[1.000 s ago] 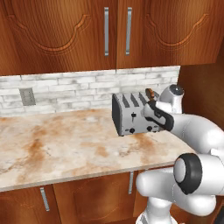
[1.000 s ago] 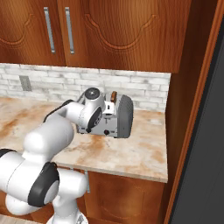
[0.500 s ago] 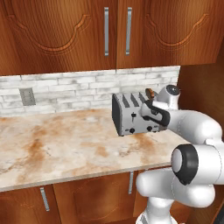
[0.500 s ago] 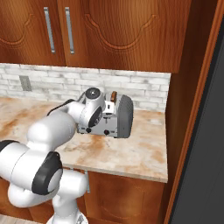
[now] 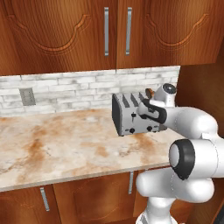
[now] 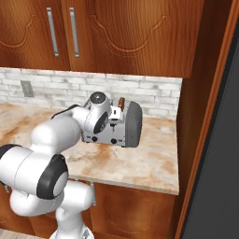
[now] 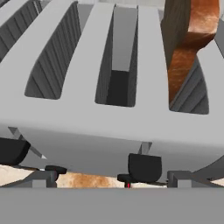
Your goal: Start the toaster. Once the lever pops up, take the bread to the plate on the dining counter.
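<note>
The silver-grey toaster [image 5: 127, 114] stands on the counter by the brick backsplash, also seen from the other side as toaster [image 6: 126, 125]. The brown-crusted bread [image 5: 149, 92] pokes up from its rightmost slot; up close the bread [image 7: 189, 48] fills only part of that slot. My gripper [image 5: 145, 112] hangs over the toaster's front right edge, hidden behind the hand in the right base view. In the hand view my gripper [image 7: 113, 180] is open, and a black lever [image 7: 144, 167] lies between its grey fingertips [image 7: 41, 179]. A second lever [image 7: 13, 150] is at the left. The plate and the dining counter are out of view.
The beige marbled counter [image 5: 61, 144] stretches left of the toaster. A tall wooden panel [image 6: 205, 107] walls the counter's right end. Upper cabinets [image 5: 116, 33] hang overhead, and an outlet [image 5: 27, 96] is on the backsplash.
The hand has crept a little toward the toaster's front and the elbow has risen slightly. The toaster and the bread have stayed put.
</note>
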Tool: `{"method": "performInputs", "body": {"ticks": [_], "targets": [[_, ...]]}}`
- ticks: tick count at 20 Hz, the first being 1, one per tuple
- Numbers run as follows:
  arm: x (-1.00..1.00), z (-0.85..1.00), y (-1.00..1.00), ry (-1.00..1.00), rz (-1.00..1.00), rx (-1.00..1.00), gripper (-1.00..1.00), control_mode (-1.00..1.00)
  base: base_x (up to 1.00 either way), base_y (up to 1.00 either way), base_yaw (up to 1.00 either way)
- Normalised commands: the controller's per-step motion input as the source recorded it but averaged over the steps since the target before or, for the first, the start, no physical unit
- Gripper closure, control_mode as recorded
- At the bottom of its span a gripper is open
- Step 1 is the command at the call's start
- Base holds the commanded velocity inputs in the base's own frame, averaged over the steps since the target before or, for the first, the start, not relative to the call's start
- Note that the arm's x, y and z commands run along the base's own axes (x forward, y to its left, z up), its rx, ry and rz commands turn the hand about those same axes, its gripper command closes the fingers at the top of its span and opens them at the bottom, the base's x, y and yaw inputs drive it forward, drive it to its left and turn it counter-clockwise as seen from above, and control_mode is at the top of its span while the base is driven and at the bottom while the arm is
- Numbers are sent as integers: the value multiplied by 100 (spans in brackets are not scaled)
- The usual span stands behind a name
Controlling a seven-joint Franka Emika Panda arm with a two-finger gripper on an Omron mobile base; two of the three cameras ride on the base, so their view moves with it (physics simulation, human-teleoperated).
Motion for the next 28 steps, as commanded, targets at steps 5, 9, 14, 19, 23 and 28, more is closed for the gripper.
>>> {"method": "performInputs", "body": {"ticks": [5, 9, 14, 19, 23, 28], "targets": [[5, 0, 0, 0, 0, 0, -100, -100, 0, 0, 0], [0, -5, 2, 0, 0, 0, -100, -100, 0, 0, 0], [0, -14, 10, 0, 0, 0, -100, -100, 0, 0, 0], [0, -15, 11, 0, 0, 0, -100, -100, 0, 0, 0], [0, -10, 0, 0, 0, 0, -100, -100, 0, 0, 0], [0, -14, 0, 0, 0, 0, -100, -100, 0, 0, 0]]}}
